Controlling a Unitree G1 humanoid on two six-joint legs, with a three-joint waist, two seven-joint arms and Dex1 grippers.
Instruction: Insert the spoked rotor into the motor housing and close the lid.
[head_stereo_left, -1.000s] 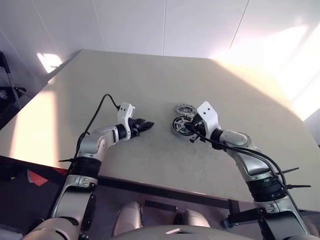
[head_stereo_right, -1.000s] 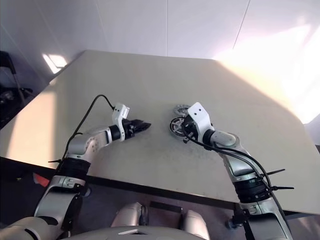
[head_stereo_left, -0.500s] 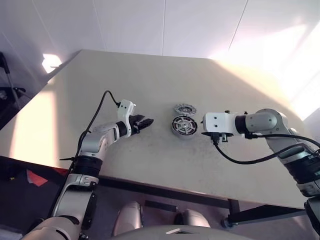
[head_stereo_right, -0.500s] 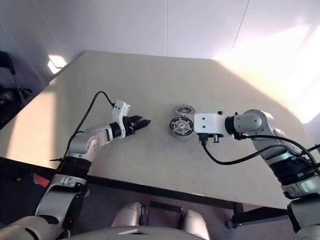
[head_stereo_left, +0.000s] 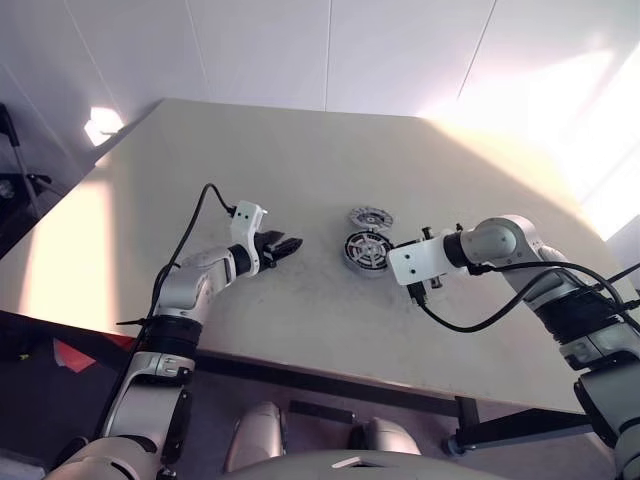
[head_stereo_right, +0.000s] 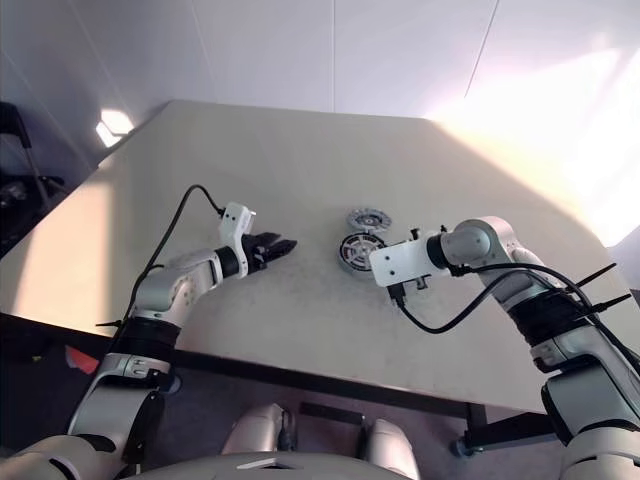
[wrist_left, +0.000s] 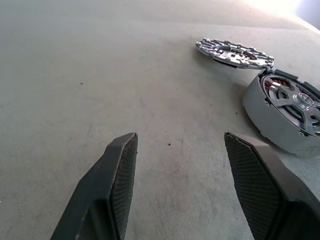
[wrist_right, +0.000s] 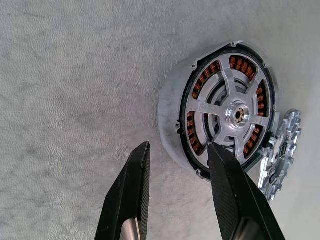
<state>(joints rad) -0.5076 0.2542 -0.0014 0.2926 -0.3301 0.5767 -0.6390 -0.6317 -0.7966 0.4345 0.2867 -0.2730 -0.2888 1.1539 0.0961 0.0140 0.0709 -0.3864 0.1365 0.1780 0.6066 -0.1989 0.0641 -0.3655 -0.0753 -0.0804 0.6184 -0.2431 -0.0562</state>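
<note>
The table (head_stereo_left: 300, 170) is a plain beige slab, finely speckled up close, with strong sunlight washing its far right corner and a smaller bright patch on the floor past its left edge. Behind it stands a white panelled wall (head_stereo_left: 330, 50); at the far left dark equipment is cut off by the frame and hard to identify.

The left gripper (wrist_left: 180, 165) has its jaws wide apart with nothing between them, only bare table. Ahead of them and off toward the right finger lies the housing (wrist_left: 280, 117), its far side cut off by the frame edge. Beyond the housing, farther from the jaws, the lid (wrist_left: 234, 51) stands open, held up off the table, joined to the housing rim by its hinge.

The right gripper (wrist_right: 177, 165) points down at the table, jaws partly open and empty. The housing sits just past the fingertips, one finger (wrist_right: 222, 172) overlapping its near rim in the wrist view; whether it touches cannot be told. The rotor (wrist_right: 232, 112) is seated inside the housing, silvery spokes and hub over the copper windings. The lid shows edge-on behind the housing, half hidden by it.

In the head views the housing (head_stereo_left: 366, 250) lies between the two grippers, closer to the right one, whose fingers are hidden behind its white wrist block (head_stereo_left: 415, 262).
</note>
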